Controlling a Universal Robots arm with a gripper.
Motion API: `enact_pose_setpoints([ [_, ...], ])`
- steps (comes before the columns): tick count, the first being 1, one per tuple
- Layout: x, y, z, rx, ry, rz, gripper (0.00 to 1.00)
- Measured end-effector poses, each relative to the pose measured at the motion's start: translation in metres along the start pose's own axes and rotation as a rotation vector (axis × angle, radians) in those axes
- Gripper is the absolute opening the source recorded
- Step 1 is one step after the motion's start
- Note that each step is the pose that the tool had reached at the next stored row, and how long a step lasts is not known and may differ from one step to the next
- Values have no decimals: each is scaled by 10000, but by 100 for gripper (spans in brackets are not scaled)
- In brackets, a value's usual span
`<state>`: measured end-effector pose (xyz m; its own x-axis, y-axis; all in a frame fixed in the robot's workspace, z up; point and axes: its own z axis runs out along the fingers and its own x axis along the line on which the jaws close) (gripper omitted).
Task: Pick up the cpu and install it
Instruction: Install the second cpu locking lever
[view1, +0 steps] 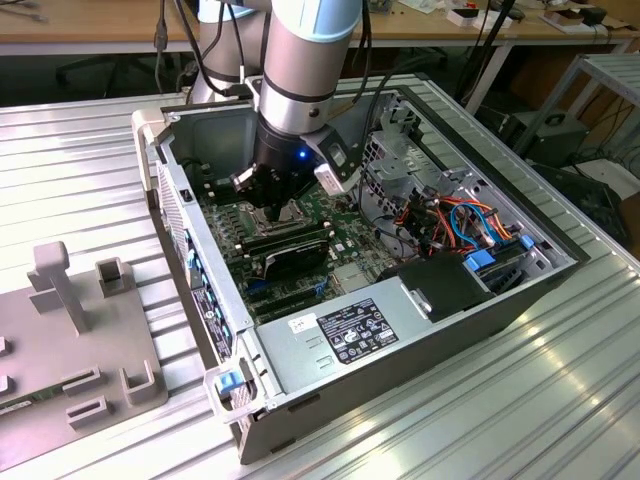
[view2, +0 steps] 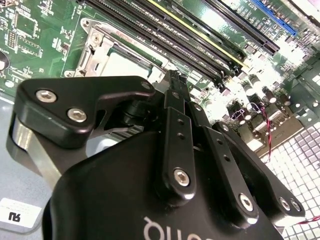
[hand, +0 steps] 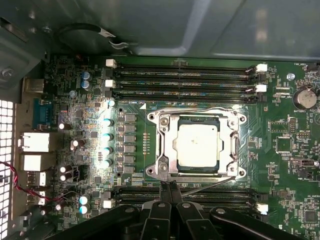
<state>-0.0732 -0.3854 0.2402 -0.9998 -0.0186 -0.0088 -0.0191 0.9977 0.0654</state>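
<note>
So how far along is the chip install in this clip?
The placing looks done: the chip lies flat inside the socket on the green board in the first wrist view. The hand is shut and holds nothing; its tips sit at the socket's edge beside the thin latch wire. Whether the socket frame is locked down cannot be told, so latching may remain.

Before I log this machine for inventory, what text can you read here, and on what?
Nothing can be quoted as it reads.
Power supply label: print too small to read.
White sticker in the second wrist view: turned about and cut off, not legible.
Lettering on the pincer body: cut off by the frame edge.
Motherboard markings: too small to read.
</note>
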Motion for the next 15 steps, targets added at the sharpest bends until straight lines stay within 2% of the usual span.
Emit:
enact_pose_setpoints([
  [7, 6, -9, 125, 12, 3, 0, 11],
  [10, 13, -10, 140, 12, 1, 1, 11],
  [15, 70, -11, 177, 11, 1, 0, 11],
])
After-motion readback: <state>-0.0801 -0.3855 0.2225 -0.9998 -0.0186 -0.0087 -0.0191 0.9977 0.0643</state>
